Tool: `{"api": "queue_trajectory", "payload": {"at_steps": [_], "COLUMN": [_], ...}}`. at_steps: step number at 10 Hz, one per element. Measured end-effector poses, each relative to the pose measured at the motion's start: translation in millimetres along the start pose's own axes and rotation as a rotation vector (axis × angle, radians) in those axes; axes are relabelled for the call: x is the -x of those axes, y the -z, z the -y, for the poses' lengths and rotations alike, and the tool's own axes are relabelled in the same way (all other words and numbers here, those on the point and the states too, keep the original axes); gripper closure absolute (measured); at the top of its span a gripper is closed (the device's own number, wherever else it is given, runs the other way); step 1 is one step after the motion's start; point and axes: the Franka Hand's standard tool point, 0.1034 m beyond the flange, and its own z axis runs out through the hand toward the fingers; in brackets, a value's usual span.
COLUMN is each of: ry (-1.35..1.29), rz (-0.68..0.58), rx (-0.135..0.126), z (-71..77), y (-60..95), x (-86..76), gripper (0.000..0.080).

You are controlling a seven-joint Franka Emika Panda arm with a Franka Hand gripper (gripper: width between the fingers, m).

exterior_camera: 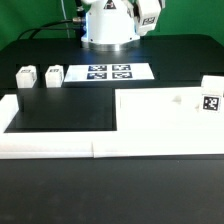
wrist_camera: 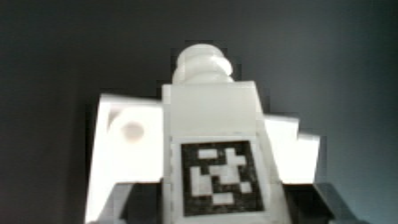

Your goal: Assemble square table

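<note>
My gripper [wrist_camera: 222, 203] is shut on a white table leg [wrist_camera: 217, 120], tag face toward the wrist camera and screw end pointing away. In the exterior view the gripper [exterior_camera: 149, 12] is high at the back right, beside the robot base. Under the leg, the wrist view shows part of the white tabletop [wrist_camera: 121, 140] with a hole in it. The tabletop [exterior_camera: 160, 118] lies flat at the exterior view's right. A tagged leg [exterior_camera: 210, 101] stands at its right edge. Two more legs [exterior_camera: 26, 77] [exterior_camera: 53, 76] stand at the back left.
The marker board [exterior_camera: 108, 72] lies in front of the robot base [exterior_camera: 105, 25]. A long low white border wall [exterior_camera: 55, 149] runs along the front and up the left side [exterior_camera: 9, 110], enclosing black table surface.
</note>
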Motion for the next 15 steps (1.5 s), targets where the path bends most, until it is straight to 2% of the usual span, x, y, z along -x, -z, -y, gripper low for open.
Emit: {"api": "queue_trajectory", "payload": {"at_steps": [1, 4, 5, 6, 7, 8, 9, 11, 12, 14, 15], "ry": [-0.006, -0.021, -0.004, 0.014, 0.028, 0.036, 0.058, 0.074, 0.066, 0.064, 0.081], "rz": [-0.061, -0.293, -0.363, -0.457, -0.540, -0.639, -0.697, -0.763, -0.754, -0.750, -0.735], "rx": [0.014, 0.051, 0.072, 0.118, 0.173, 0.250, 0.327, 0.401, 0.384, 0.382, 0.374], "z": [-3.0, -13.8, -23.5, -40.3, -55.2, -64.4, -76.1, -91.6, -89.8, -90.0, -92.8], "y": [-4.2, -2.9, 2.0, 9.6, 18.7, 32.5, 35.5, 37.9, 34.1, 31.1, 23.1], "x": [4.4, -2.4, -19.5, -44.5, -62.7, -73.7, -69.8, -65.9, -65.4, -65.4, -71.2], "gripper": [0.0509, 0.0509, 0.0509, 0.0509, 0.0509, 0.0509, 0.0509, 0.0509, 0.0509, 0.0509, 0.0509]}}
